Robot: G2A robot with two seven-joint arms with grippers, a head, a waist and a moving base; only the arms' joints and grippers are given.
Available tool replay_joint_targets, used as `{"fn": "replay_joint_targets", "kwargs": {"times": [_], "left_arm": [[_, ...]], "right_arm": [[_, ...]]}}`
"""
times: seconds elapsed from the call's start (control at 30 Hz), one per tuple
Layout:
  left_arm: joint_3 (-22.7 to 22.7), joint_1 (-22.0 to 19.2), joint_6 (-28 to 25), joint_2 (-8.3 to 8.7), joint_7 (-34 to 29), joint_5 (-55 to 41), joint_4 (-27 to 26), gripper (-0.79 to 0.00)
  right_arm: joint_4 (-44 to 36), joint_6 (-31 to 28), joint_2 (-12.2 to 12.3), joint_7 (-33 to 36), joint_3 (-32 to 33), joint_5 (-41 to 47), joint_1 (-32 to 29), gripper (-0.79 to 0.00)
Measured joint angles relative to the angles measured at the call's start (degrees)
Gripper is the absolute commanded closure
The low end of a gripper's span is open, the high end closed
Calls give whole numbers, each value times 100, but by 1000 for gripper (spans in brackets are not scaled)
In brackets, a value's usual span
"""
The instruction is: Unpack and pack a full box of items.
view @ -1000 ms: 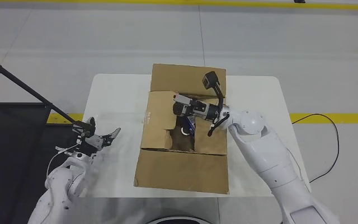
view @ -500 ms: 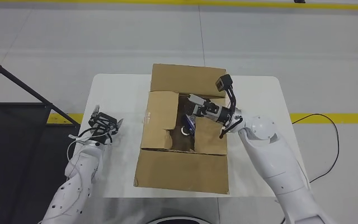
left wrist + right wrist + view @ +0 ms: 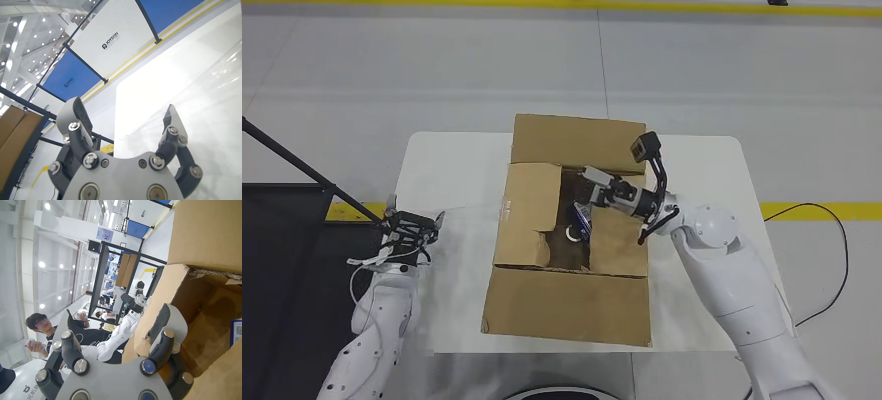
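box [image 3: 567,300]: flaps open, a blue packet [image 3: 582,222] inside
right gripper [image 3: 117,321]: fingers spread wide, empty — above the box's opening
left gripper [image 3: 123,108]: fingers spread wide, empty — well apart from the box

Smooth white arms [image 3: 737,300], grey metal left gripper [image 3: 124,108] and right gripper [image 3: 117,311], black bumpy pads [image 3: 83,113], shiny round screws [image 3: 88,158], small black camera [image 3: 645,147]

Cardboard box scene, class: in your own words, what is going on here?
A two-armed robot is working at an open cardboard box on a white table. Its right gripper is open at the box's opening, holding nothing. A blue item lies inside the box. The left gripper, also open and empty, is at the table's edge, apart from the box.
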Motion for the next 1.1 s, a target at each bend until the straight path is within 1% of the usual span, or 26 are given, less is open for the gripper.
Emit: {"fn": "replay_joint_targets", "kwargs": {"times": [0.13,0.3,0.5,0.6,0.73,0.9,1.1], "left_arm": [[9,163,17,-22,-167,-34,-182,-785],[37,256,-6,-39,-288,51,-229,-785],[5,419,-35,-58,-290,7,-372,-785],[-30,507,-47,-63,-258,22,-423,-785],[-61,601,-100,-68,-215,57,-452,-785],[-79,681,-59,-77,-156,190,-458,-785],[47,691,18,-110,-106,317,-456,-785]], "right_arm": [[64,-21,-16,23,-22,30,50,-785],[143,-11,-23,36,-28,-3,85,-785],[295,334,15,-41,12,-441,142,-785],[334,446,35,142,23,-498,131,-785],[349,623,35,571,-115,-583,197,-785],[266,684,-23,505,-345,-663,267,-785],[310,800,-117,391,-653,-761,442,-785]]}}
